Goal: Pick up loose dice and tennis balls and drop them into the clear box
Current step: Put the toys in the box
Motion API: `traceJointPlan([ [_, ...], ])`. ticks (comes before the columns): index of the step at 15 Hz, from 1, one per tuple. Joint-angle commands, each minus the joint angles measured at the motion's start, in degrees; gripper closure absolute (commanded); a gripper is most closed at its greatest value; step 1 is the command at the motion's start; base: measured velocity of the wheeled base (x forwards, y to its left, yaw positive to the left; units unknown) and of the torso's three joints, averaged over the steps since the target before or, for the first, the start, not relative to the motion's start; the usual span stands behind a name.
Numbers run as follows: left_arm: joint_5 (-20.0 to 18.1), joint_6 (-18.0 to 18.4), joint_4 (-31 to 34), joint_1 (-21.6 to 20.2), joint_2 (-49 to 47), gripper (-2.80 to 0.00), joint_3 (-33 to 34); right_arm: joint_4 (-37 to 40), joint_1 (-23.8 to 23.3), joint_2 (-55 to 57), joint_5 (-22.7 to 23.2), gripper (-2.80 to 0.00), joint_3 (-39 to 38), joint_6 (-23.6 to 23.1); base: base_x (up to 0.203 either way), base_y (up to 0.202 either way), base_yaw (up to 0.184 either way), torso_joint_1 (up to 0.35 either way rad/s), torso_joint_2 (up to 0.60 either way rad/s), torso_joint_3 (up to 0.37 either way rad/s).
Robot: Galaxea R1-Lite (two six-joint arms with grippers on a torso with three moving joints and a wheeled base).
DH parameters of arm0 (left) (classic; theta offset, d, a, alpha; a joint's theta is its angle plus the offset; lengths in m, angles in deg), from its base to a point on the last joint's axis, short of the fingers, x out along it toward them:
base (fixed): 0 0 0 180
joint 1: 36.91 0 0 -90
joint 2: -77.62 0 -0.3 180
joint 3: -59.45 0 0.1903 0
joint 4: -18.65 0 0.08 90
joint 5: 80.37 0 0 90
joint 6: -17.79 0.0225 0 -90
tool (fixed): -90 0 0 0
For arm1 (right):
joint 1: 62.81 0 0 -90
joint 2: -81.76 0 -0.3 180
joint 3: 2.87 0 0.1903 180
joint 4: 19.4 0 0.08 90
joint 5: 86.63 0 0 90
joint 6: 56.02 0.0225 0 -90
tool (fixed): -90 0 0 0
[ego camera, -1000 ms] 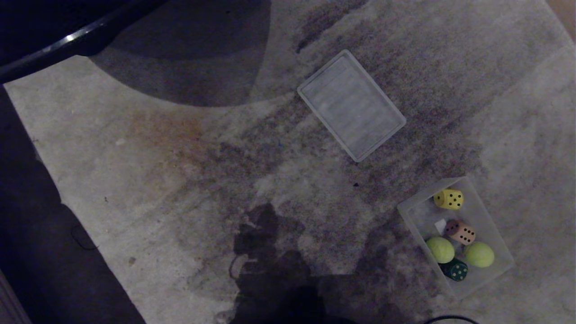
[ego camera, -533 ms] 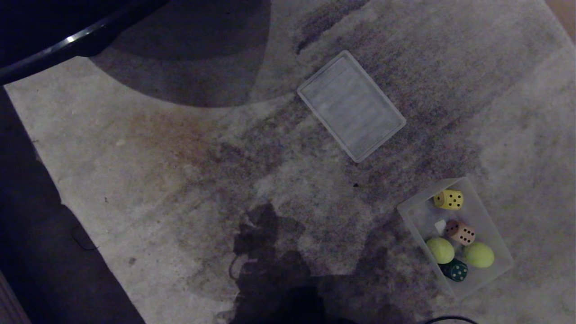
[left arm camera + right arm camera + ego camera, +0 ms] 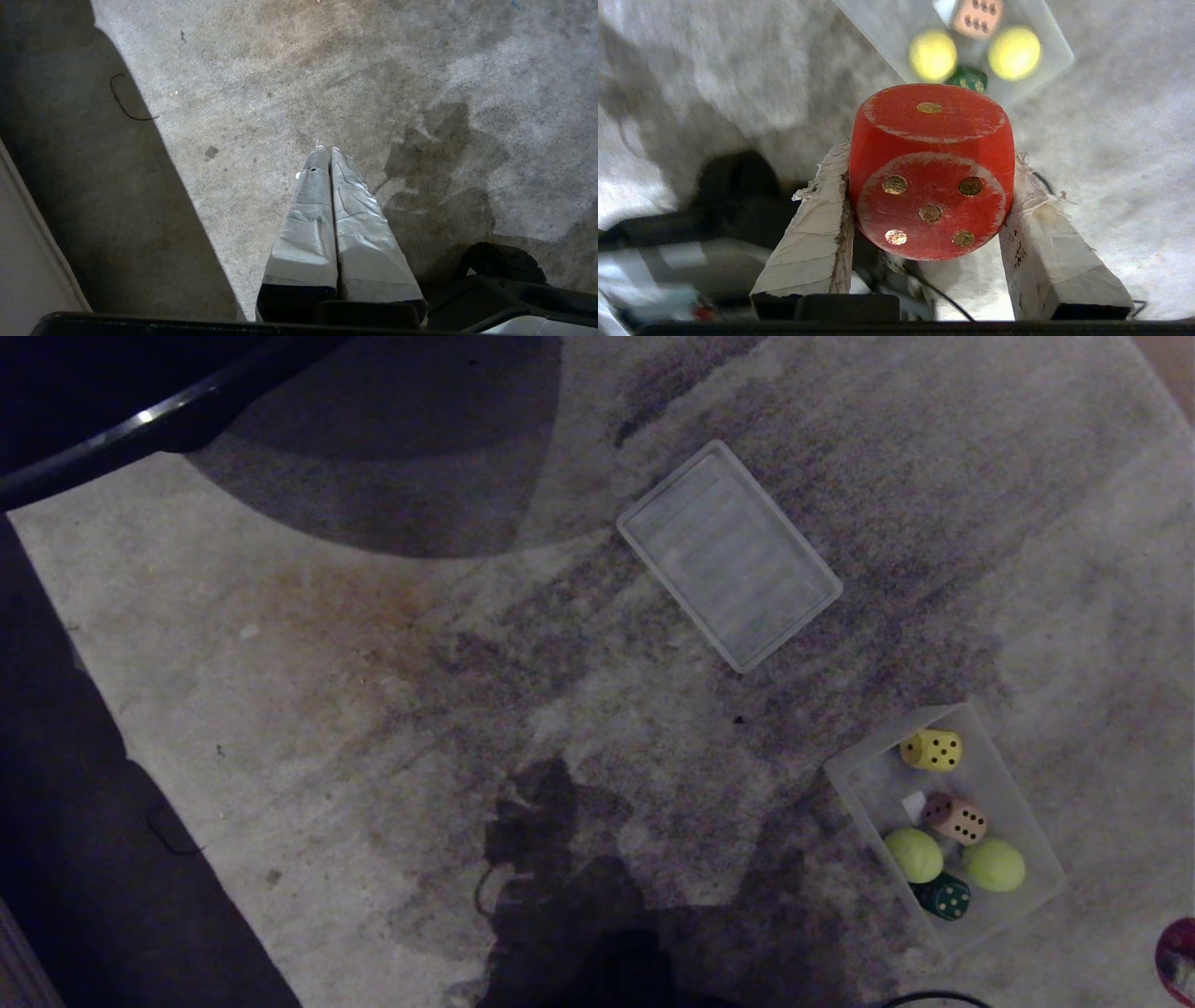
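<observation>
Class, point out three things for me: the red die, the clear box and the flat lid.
red die (image 3: 931, 186): right wrist view, five-dot face.
clear box (image 3: 851, 767): head view, rim at its near-left corner.
flat lid (image 3: 728, 555): head view, middle of ribbed panel.

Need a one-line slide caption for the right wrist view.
Right gripper holds a red die above the carpet, with the clear box ahead.

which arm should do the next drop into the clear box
Right. Its claw already grips the red die, and the clear box lies on the robot's right, visible just beyond the die in the right wrist view. The left claw is shut, empty, over bare carpet.
</observation>
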Motion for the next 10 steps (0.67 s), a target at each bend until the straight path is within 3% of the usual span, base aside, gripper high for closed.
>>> traceJointPlan([
  [1,0.04,-0.05,-0.04,0.00,-0.05,0.00,0.00,-4.72,0.03,19.98,-0.05,0.00,2.79,1.68,0.000,0.000,0.000,0.000,0.00,0.000],
  [5,0.04,-0.05,-0.04,0.00,-0.06,0.00,0.00,-18.37,-1.22,39.58,-0.04,0.00,3.73,5.76,0.000,0.000,0.000,0.000,0.00,0.000],
  [10,0.04,-0.05,-0.04,0.00,-0.05,0.00,0.00,-33.77,-2.00,58.76,0.26,0.00,5.49,6.39,0.000,0.000,0.000,0.000,0.00,0.000],
])
